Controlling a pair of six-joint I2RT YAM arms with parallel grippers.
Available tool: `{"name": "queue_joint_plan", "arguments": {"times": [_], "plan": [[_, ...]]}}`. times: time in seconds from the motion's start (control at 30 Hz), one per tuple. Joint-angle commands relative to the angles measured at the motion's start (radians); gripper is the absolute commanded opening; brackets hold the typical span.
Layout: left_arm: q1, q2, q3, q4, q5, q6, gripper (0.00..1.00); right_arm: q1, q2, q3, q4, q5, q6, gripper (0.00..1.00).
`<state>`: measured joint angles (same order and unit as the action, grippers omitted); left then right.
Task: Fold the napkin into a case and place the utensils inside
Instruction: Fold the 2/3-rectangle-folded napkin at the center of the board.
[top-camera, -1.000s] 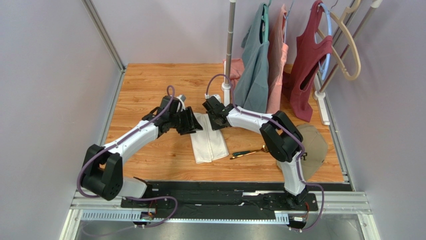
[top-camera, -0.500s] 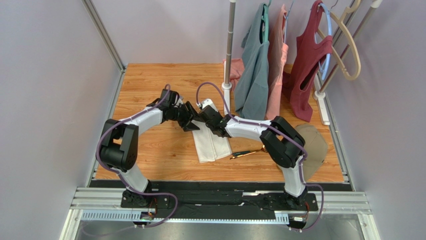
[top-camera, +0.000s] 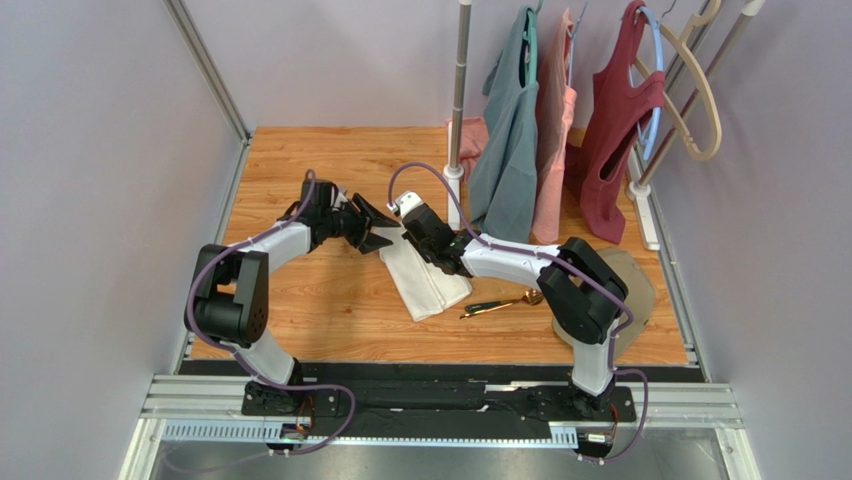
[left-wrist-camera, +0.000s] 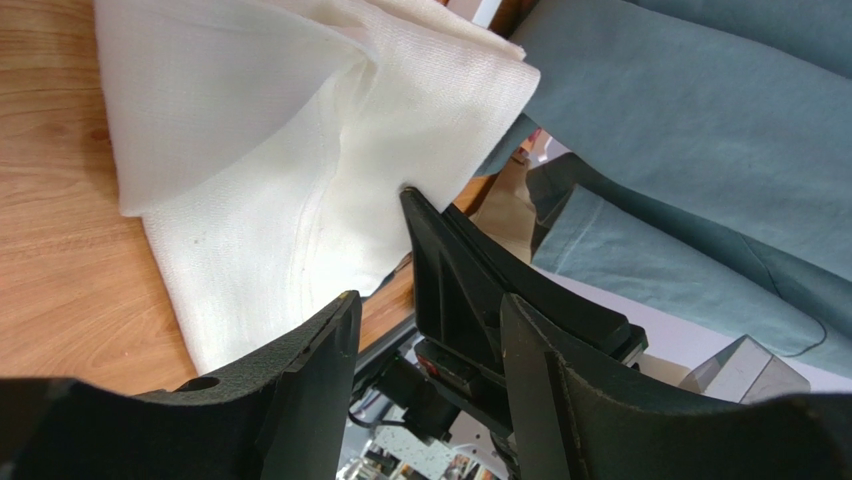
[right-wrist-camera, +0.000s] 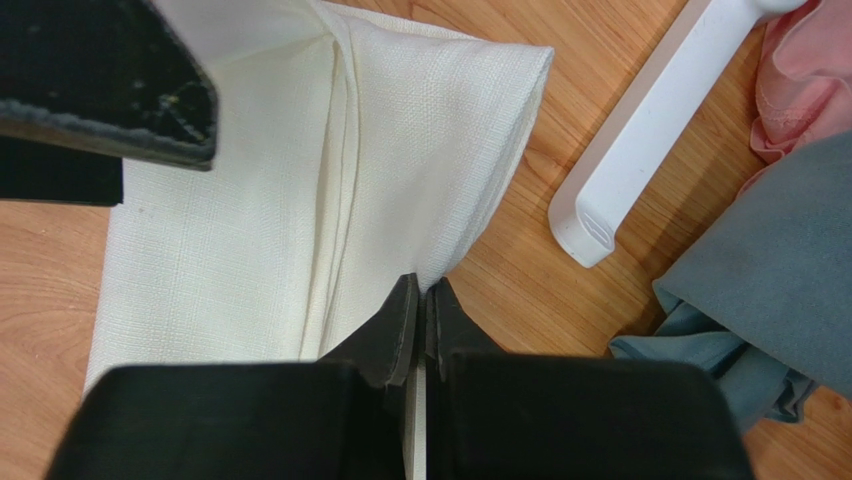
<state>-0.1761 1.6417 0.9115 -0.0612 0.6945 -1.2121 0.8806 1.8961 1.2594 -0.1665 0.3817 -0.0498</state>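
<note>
The white napkin (top-camera: 432, 290) lies folded and slanted on the wooden table. It also shows in the left wrist view (left-wrist-camera: 250, 150) and the right wrist view (right-wrist-camera: 250, 220). My right gripper (top-camera: 425, 240) is shut on the napkin's right edge (right-wrist-camera: 420, 288). My left gripper (top-camera: 385, 232) is open and empty just left of the napkin's far end; the left wrist view (left-wrist-camera: 430, 305) shows the right gripper (left-wrist-camera: 470, 290) between its fingers. The utensils (top-camera: 500, 303), dark-handled with gold heads, lie on the table to the right of the napkin.
A clothes rack's white foot (top-camera: 452, 178) stands just behind the grippers and shows in the right wrist view (right-wrist-camera: 640, 130). Teal (top-camera: 510, 130), pink and maroon garments hang at the back right. A tan cap (top-camera: 625, 290) lies at the right edge.
The napkin has swung from upright to slanted, its near end moving right. My right gripper moved up, still shut on its right edge. My left gripper moved toward the far side of the table.
</note>
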Motion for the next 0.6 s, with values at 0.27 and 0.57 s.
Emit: {"name": "queue_joint_plan", "arguments": {"times": [0.27, 0.57], "plan": [[-0.005, 0.108, 0.179, -0.098, -0.010, -0.052, 0.75, 0.008, -0.017, -0.006, 0.094, -0.078, -0.031, 0.00], [-0.011, 0.268, 0.421, -0.365, -0.009, 0.117, 0.75, 0.006, -0.023, -0.028, 0.142, -0.112, -0.068, 0.00]]}}
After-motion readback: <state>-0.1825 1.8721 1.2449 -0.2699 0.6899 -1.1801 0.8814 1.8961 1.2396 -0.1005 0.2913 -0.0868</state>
